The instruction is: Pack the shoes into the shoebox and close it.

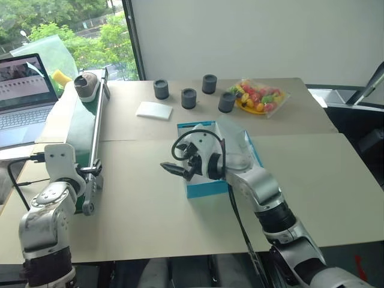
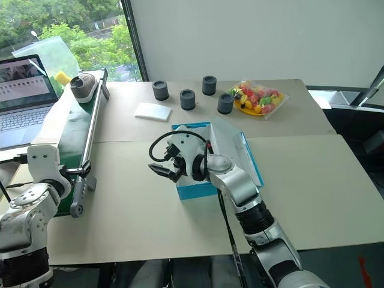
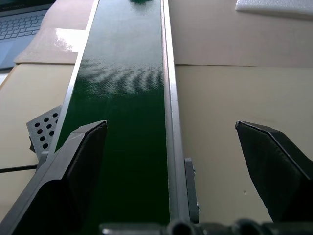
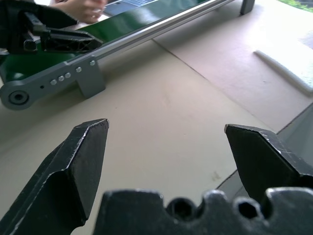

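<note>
One dark grey shoe [image 1: 86,85] sits at the far end of a green conveyor belt [image 1: 78,129] on the left of the table. The blue shoebox [image 1: 207,189] lies at the table's middle, white inside, largely hidden behind my right arm. My right gripper [image 1: 174,169] hangs open and empty just left of the box, pointing towards the belt; in its wrist view the gripper [image 4: 166,125] has bare table between its fingers. My left gripper [image 3: 168,126] is open over the belt's near end [image 3: 122,122], holding nothing.
Several dark grey cups [image 1: 189,98] and a white pad [image 1: 154,110] stand behind the box. A wrapped bowl of colourful pieces [image 1: 261,96] is at the back right. A laptop [image 1: 24,96] sits left of the belt, with a person's hand [image 4: 85,7] near it.
</note>
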